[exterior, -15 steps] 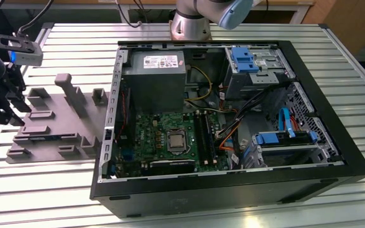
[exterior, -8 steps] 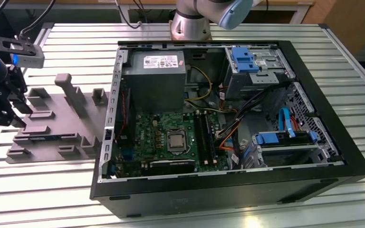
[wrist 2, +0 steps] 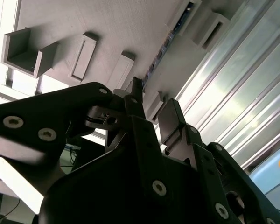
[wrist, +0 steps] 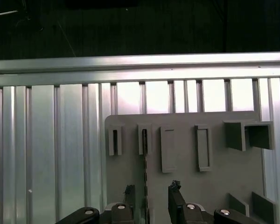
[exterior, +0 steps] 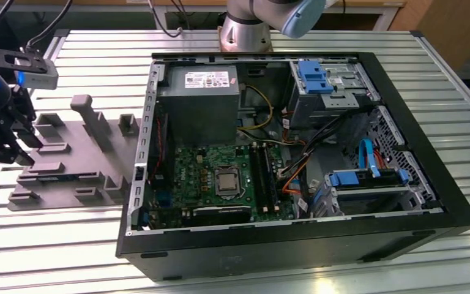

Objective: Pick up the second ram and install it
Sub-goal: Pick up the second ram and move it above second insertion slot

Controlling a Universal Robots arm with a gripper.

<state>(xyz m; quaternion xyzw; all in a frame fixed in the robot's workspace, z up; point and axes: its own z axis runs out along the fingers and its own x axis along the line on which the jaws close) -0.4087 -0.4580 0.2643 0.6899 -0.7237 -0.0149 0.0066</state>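
So the gripper (exterior: 21, 153) is way over at the exterior view's left, hanging over the gray parts holder (exterior: 71, 156) that sits on the slatted worktop (exterior: 300, 43). It's well apart from the open PC case (exterior: 431, 208).

The second ram (wrist: 145, 168) is standing on its thin edge in that holder, with one end tucked into a narrow slotted block. I'd guess that's the whole point of the holder: on edge like that, both flat faces are free for fingers to close on. In the first wrist view it reads as a thin dark line running straight into the gap between the two fingertips (wrist: 174, 189).

The gripper is spread apart, one finger on each side of the stick, and as far as I can tell neither is touching it. So lined up for the grab but not grabbed, I'd say.

Install side: the motherboard (exterior: 194, 165) lies face up in the case, so a stick can go straight down into the long black memory slots (exterior: 261, 177) just beside the CPU socket (exterior: 228, 182), mid-frame in the exterior view. Can't tell if any slot is already filled.
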